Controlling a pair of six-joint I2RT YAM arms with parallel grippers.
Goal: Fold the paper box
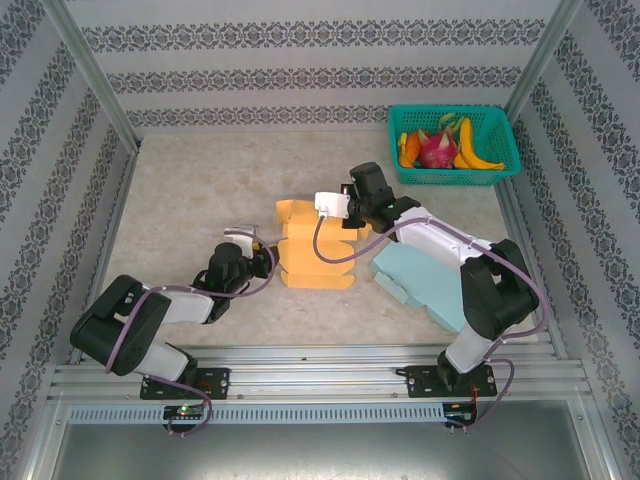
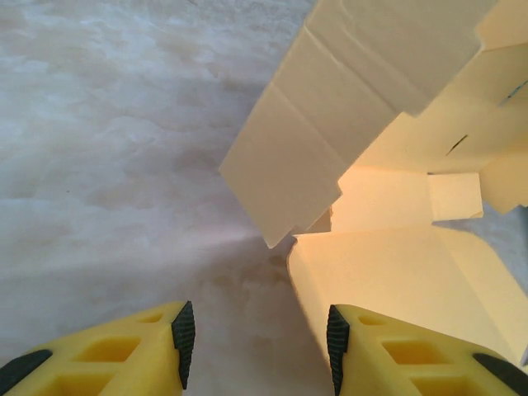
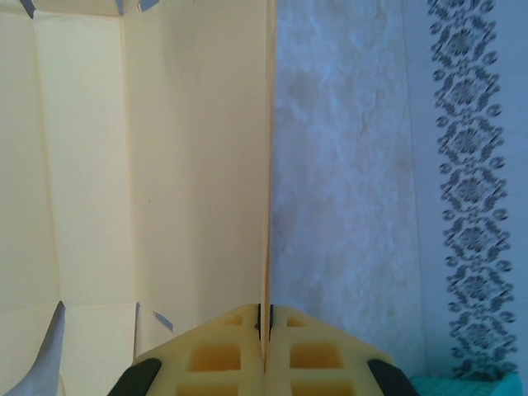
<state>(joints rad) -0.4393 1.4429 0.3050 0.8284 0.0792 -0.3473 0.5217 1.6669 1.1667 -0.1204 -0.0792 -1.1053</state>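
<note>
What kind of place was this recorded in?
Likely a staged robot test cell rather than a real room: aluminium frame rails, wallpaper-printed wall panels, and a stone-look tabletop holding a teal fruit basket.

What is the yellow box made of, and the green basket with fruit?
The yellow box looks like thin matte card: flat panels, sharp fold lines, a very thin edge. The green basket is probably moulded plastic: even colour and lattice walls, though its finish is too small to judge.
</note>
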